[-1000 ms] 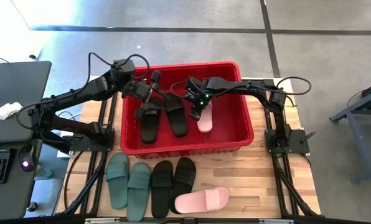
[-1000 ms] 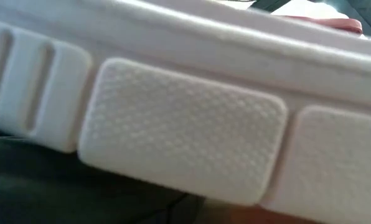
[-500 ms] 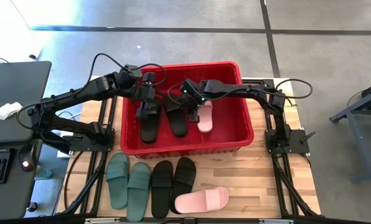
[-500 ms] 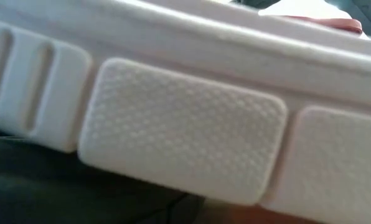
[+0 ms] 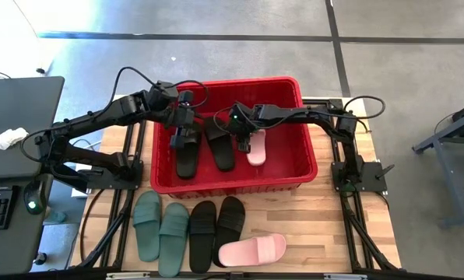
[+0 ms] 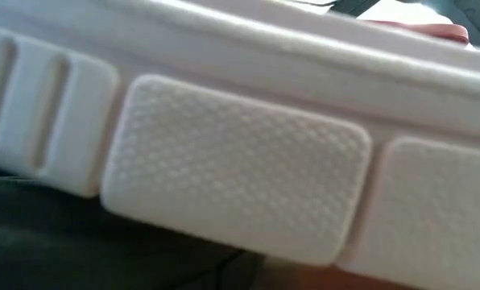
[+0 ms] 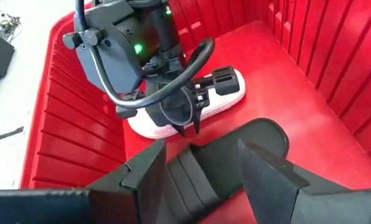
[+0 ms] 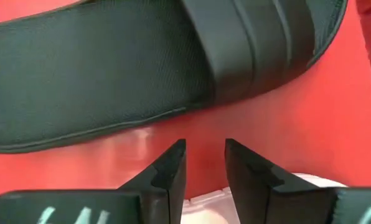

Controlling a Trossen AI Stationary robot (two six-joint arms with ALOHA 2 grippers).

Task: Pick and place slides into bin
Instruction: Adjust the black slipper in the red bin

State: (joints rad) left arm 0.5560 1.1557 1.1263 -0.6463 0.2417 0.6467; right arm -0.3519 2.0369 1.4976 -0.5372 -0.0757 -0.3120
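The bin (image 5: pixel 298 167) is red plastic with a slight gloss; its inner walls (image 7: pixel 61 118) are ribbed and its floor (image 8: pixel 279 130) is smooth enough to catch a pale sheen. The black slide (image 8: pixel 98 74) inside it is matt foam with a fine pebbled footbed and a smooth strap (image 8: pixel 260 37) marked by shallow grooves. The pale pink slide (image 7: pixel 226 93) looks like soft matt foam. Up close in the low view, a pale foam sole (image 6: pixel 232 193) shows raised pads with a tiny diamond texture. The surface (image 5: pixel 318 225) is light wood with visible plank grain. The right claw (image 8: pixel 204 165) fingers are matt dark plastic; the left claw (image 7: pixel 201 165) looks the same.
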